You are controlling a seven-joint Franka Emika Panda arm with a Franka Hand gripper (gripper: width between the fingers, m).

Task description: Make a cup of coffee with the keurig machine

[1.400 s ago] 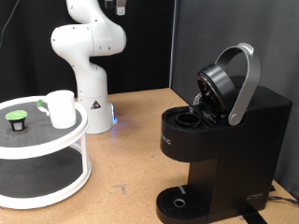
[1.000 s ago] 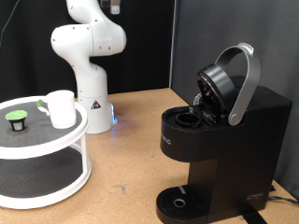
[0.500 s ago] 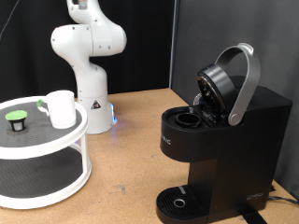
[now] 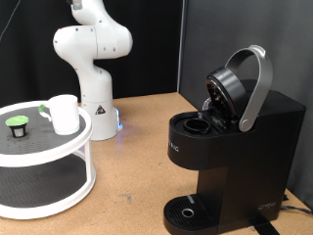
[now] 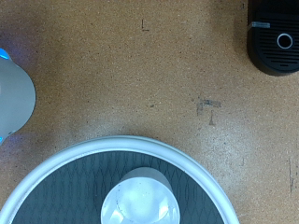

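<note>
The white cup (image 4: 65, 113) stands upright on the top tier of a round white stand (image 4: 59, 153) at the exterior view's left. The wrist view looks straight down on the cup (image 5: 137, 202), which looks empty. The black keurig machine (image 4: 231, 147) stands at the exterior view's right with its lid and silver handle (image 4: 256, 86) raised and the pod chamber open. Its round drip tray (image 5: 277, 39) shows in the wrist view. A small dark pod with a green top (image 4: 17, 125) sits on the stand to the left of the cup. The tip of the gripper shows at the exterior view's top edge.
The white robot base (image 4: 95, 93) stands behind the stand, and shows at the wrist view's edge (image 5: 13, 99). The stand has a lower tier (image 4: 39, 186). A small green tab shows at the cup's handle. Brown tabletop (image 4: 137, 157) lies between the stand and the machine.
The dark hand part seen at the exterior view's top edge has moved left. The cup, pod and machine have not moved.
</note>
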